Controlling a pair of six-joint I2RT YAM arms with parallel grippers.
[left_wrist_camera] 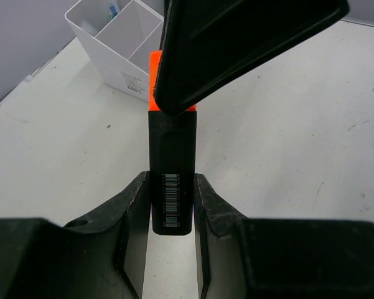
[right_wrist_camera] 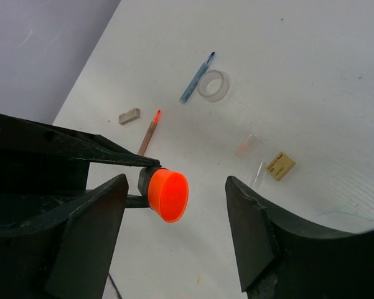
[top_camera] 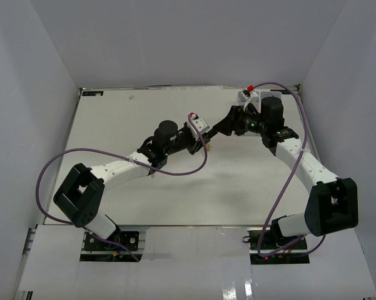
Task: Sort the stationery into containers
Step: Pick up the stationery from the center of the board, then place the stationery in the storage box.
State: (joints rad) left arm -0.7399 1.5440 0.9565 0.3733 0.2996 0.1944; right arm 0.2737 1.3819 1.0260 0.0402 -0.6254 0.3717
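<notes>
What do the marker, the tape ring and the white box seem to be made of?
The marker looks like hard plastic: matte black body, printed barcode, smooth orange cap. The tape ring seems clear glossy film, see-through. The white box is probably moulded plastic: thin, smooth walls.

You get bright, even light overhead; the table (top_camera: pixel 225 194) is near washed out, shadows soft, wrist-view foregrounds slightly blurred.
</notes>
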